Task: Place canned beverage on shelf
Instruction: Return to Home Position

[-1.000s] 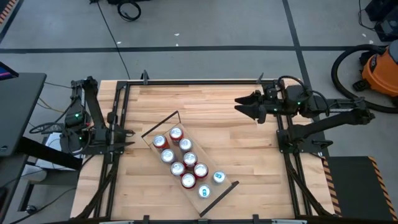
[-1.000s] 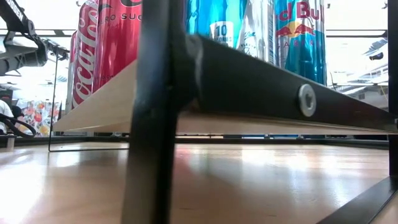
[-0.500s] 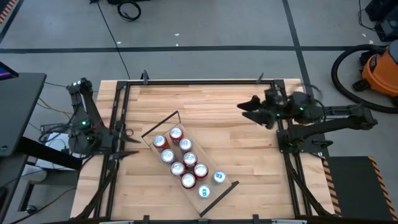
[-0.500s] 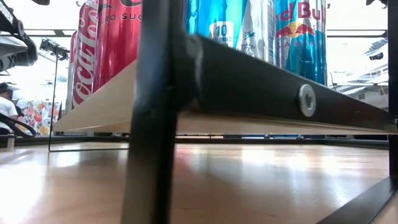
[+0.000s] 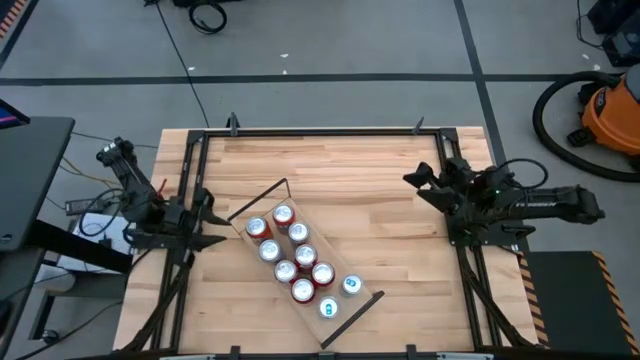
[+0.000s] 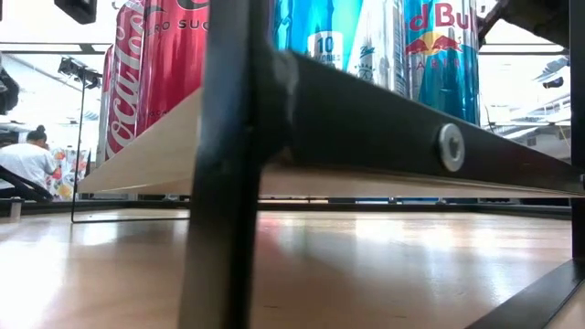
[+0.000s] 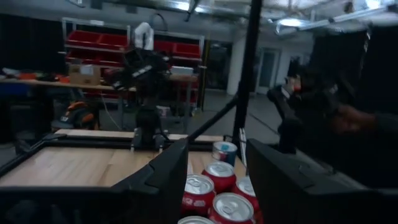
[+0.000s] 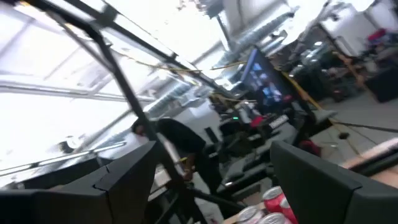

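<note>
The shelf (image 5: 264, 204), a pale wood plank with black rods at its ends, stands slantwise on the middle of the table. Several cans (image 5: 297, 257), red and blue, stand upright on it in two rows. The low view shows the plank (image 6: 146, 155) from below with cans (image 6: 155, 55) on top. My left gripper (image 5: 205, 212) is at the table's left edge, level, its fingers a little apart (image 7: 214, 155), facing the cans (image 7: 214, 186). My right gripper (image 5: 412, 180) is at the right edge, tipped upward, open (image 8: 214, 168) with nothing between its fingers.
A black metal frame (image 5: 320, 130) runs around the tabletop. Bare wood lies on the far and right parts of the table (image 5: 380, 230). An orange vacuum (image 5: 610, 110) stands on the floor at the far right. A person (image 6: 27, 160) shows in the room behind.
My right gripper has drawn back toward the table's right edge and sunk, tipping upward as the arm folds in. My left arm has folded lower at the left edge and turned toward the shelf. The shelf and cans have stayed where they were.
</note>
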Available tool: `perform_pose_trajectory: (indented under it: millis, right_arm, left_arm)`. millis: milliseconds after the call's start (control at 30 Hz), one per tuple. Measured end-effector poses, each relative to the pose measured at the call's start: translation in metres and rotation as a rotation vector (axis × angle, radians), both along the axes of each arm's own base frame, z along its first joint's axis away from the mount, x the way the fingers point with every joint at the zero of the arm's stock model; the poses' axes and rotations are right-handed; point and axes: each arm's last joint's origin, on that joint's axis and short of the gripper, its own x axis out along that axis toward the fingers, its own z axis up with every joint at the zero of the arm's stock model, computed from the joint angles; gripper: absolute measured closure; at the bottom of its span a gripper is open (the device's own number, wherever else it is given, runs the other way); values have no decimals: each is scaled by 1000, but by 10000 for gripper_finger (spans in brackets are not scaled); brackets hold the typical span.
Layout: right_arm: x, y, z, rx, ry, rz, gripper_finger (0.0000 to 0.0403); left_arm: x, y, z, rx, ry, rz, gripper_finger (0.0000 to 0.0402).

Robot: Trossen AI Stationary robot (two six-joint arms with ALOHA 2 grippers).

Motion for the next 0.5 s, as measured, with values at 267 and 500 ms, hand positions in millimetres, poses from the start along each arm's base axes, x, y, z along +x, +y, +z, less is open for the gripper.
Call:
perform_pose_trajectory:
  millis: [267,500]
  right_arm:
    - [-13,3,-12,-120,-54,20,80]
    - [-13,3,-42,-166,-11,-9,80]
  left_arm:
    - [7,-1,-20,-100,-17,-70,230]
    - [13,0,-50,-177,-18,-81,230]
